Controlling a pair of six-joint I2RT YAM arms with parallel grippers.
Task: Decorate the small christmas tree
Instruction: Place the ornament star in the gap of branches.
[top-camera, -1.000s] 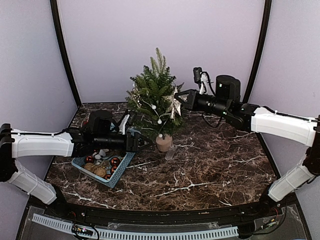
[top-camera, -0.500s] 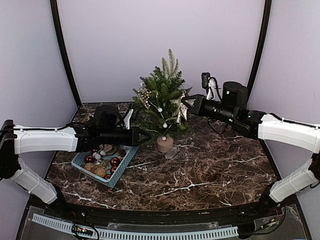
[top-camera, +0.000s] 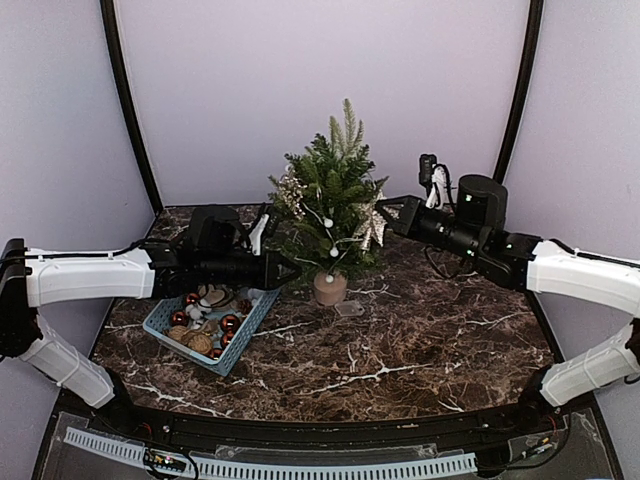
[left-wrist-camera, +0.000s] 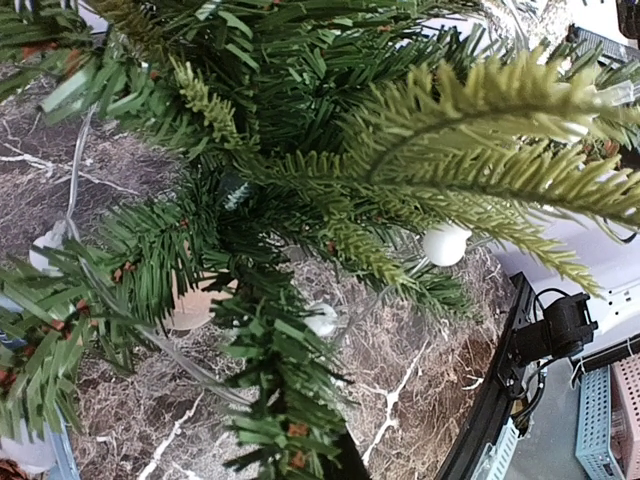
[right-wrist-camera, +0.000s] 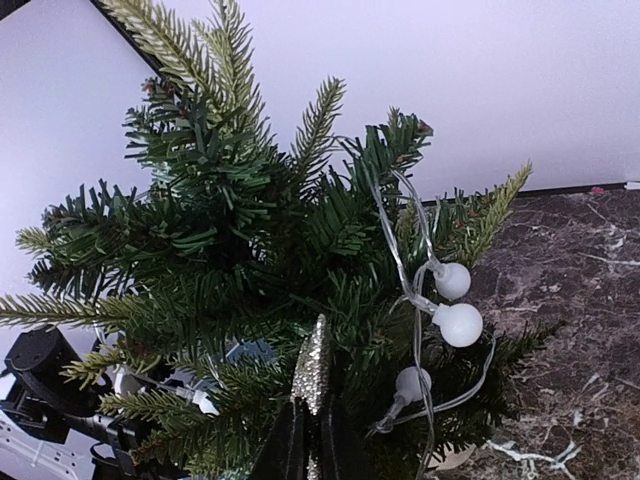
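Note:
The small christmas tree (top-camera: 330, 205) stands at the middle back on its pale wooden base (top-camera: 328, 288), strung with white bulb lights (right-wrist-camera: 458, 323). My left gripper (top-camera: 288, 270) reaches in from the left and is shut on a low branch (left-wrist-camera: 285, 400). Only its dark tip (left-wrist-camera: 340, 462) shows under the needles. My right gripper (top-camera: 392, 212) is at the tree's right side, shut on a silver glitter star (right-wrist-camera: 313, 365), seen edge-on between the fingers. From above, the star (top-camera: 372, 226) lies against the right-hand branches.
A blue basket (top-camera: 158, 325) with red baubles, pine cones and other ornaments sits left of the tree, under my left arm. A small clear piece (top-camera: 350, 308) lies on the marble top just in front of the base.
The left gripper closed on the branch. The tree swung from leaning left to upright, its top shifting right. The right gripper drew back to the right with the star.

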